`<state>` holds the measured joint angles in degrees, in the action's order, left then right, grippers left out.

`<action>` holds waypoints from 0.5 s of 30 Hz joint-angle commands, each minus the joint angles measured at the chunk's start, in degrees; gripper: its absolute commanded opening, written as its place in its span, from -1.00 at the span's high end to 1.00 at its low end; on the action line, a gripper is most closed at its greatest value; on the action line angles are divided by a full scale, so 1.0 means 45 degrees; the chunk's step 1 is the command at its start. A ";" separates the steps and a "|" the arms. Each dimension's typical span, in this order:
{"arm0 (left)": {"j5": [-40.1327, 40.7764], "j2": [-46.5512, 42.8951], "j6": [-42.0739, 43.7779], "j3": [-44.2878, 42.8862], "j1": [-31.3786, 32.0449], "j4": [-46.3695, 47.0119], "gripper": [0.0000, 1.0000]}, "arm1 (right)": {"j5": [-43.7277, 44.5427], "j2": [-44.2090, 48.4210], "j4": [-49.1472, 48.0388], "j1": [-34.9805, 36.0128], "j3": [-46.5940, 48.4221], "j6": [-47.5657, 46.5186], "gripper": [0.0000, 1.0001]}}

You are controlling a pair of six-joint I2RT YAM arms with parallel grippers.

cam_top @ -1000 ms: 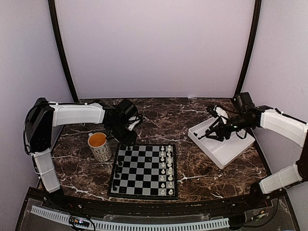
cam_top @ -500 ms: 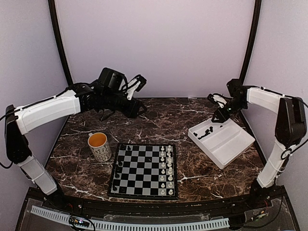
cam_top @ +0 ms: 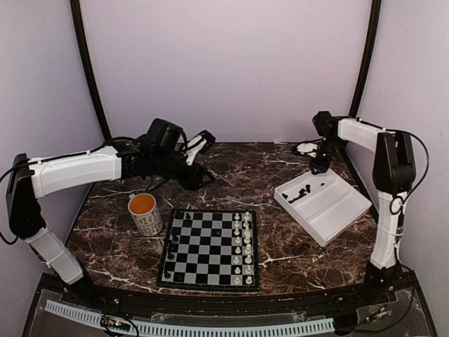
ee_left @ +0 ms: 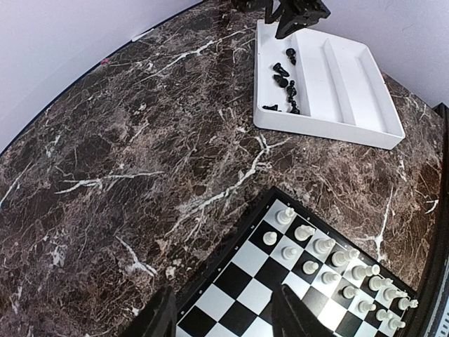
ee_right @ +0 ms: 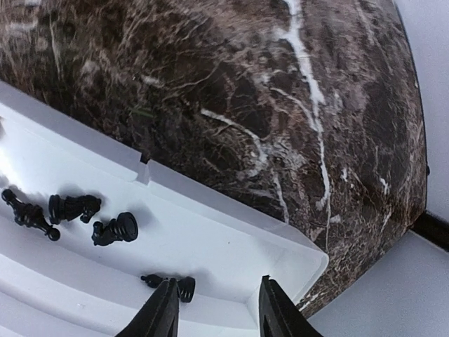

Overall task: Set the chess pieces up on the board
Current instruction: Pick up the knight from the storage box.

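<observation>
Tiny black chess figures (ee_right: 112, 228) lie toppled in the white rectangular plastic tray (ee_right: 210, 246), in the compartment nearest the grey-and-black checked board (cam_top: 210, 249). A few more stand along the board's left edge. Over the tray's corner the right gripper (ee_right: 217, 316) hovers, fingers apart and empty. The left gripper (ee_left: 228, 319), also spread and empty, hangs over the dark marble table (ee_left: 140, 140).

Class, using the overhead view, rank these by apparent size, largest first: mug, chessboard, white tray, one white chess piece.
1. chessboard
2. white tray, though it sits farther from the camera
3. mug
4. white chess piece
</observation>
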<state>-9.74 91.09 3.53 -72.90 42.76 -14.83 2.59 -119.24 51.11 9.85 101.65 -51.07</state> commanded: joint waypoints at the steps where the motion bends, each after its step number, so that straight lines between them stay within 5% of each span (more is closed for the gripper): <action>1: -0.0269 -0.0521 0.0187 0.0123 0.0022 0.0312 0.02 | 0.1727 -0.0576 0.0712 0.0773 0.0105 -0.2906 0.22; 15: -0.0272 -0.0384 0.0192 0.0107 -0.0025 0.0245 0.02 | 0.3734 -0.1235 -0.0028 0.1777 -0.0894 -0.5236 0.16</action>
<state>-10.11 91.09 3.88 -72.90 42.76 -14.63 16.47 -123.94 51.90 18.20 98.61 -71.20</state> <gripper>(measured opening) 0.493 0.419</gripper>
